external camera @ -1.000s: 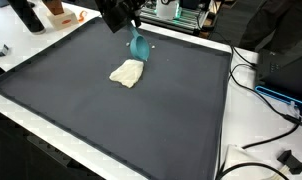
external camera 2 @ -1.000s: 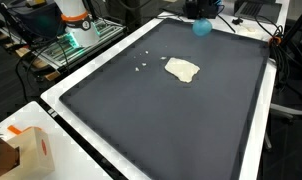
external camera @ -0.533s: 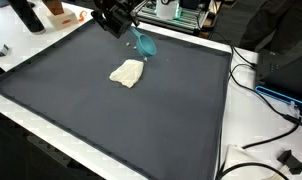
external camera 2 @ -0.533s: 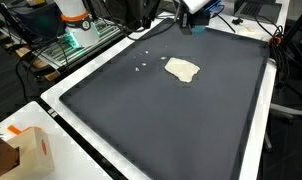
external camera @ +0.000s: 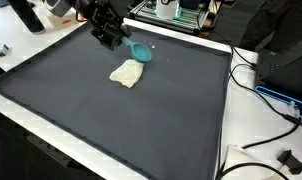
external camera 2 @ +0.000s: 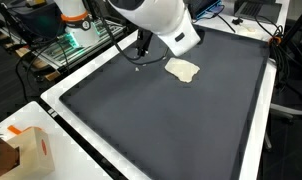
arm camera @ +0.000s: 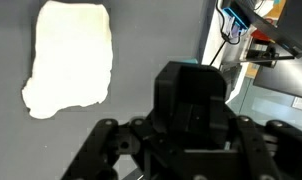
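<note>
The gripper [external camera: 113,42] had swung aside, jaws closed on its load; the teal cup [external camera: 139,51] it carried was still with it, above the dark mat [external camera: 141,120] near a pale cloth [external camera: 127,73].

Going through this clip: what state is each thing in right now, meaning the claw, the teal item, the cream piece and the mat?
Claw: closed on the teal object, low over the mat.
Teal object: up at the claw, apparently still held.
Cream cloth: lying limp and flat on the mat, untouched.
Black mat: spread flat.
</note>
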Robot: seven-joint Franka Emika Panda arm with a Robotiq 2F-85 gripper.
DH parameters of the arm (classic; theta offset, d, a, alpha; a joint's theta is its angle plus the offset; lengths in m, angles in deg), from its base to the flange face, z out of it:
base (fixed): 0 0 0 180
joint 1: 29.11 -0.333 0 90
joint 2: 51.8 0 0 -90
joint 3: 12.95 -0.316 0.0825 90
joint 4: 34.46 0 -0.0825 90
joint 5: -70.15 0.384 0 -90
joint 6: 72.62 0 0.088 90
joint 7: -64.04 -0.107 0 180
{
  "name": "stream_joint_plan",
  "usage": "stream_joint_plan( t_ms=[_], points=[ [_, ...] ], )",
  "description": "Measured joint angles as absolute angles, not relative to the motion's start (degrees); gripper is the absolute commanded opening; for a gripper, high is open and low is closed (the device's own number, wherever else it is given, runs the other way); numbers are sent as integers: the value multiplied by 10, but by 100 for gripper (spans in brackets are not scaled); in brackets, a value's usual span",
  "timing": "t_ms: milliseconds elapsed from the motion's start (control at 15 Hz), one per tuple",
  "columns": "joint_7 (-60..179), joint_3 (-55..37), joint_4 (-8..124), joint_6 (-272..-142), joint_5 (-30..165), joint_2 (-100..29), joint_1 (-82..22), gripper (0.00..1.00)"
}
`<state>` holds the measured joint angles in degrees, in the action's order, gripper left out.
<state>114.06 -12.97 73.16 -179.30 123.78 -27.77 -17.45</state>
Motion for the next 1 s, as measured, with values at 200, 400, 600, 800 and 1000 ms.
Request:
stream_joint_plan(
  t_ms=[200,400,600,800,1000],
  points=[
    [1137,-120,726,-1793,1255,-254,-171,26],
    [1120,-109,724,-1799,1260,-239,-171,26],
    [1096,-101,724,-1816,1260,-231,-171,26],
    [1068,-97,725,-1832,1260,-225,-171,26],
    [1050,-96,726,-1845,1260,-217,-171,26]
  ],
)
